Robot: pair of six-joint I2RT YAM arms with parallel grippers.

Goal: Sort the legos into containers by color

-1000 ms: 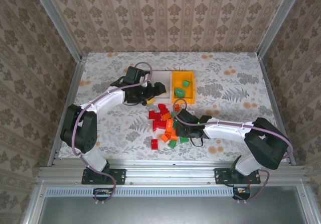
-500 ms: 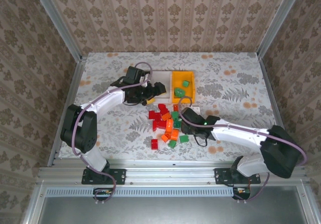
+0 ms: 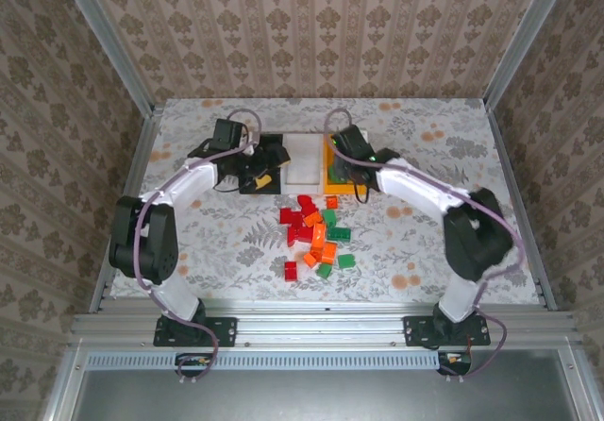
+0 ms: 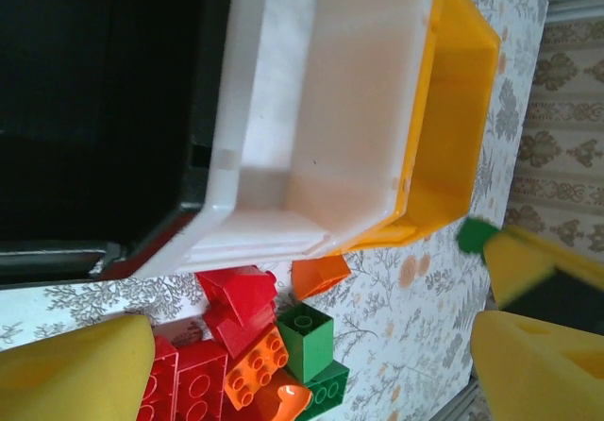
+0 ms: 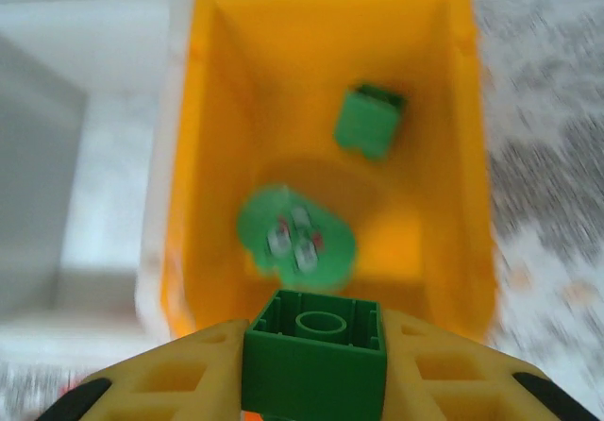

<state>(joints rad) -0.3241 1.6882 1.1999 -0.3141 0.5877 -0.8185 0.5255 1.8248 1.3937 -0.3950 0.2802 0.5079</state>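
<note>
The legos (image 3: 311, 232) lie in a loose red, orange and green pile in the table's middle, seen close in the left wrist view as red (image 4: 236, 294), orange (image 4: 253, 364) and green (image 4: 304, 338) bricks. The black bin (image 3: 272, 147), white bin (image 3: 304, 159) and yellow-orange bin (image 3: 329, 177) stand side by side behind the pile. My right gripper (image 5: 314, 364) is shut on a green brick (image 5: 314, 350) above the yellow-orange bin (image 5: 236, 81), which holds a green square brick (image 5: 368, 119) and a round green piece (image 5: 297, 237). My left gripper (image 3: 260, 174) hangs open and empty by the black bin (image 4: 94, 109).
Metal rails edge the table left and right, and a wallpapered wall closes the back. A lone red brick (image 3: 291, 270) and green bricks (image 3: 344, 261) lie toward the near edge. The white bin (image 4: 321, 109) looks empty inside.
My right arm lifted a green brick from the pile and swung it back over the yellow-orange bin. My left gripper shifted left toward the black bin.
</note>
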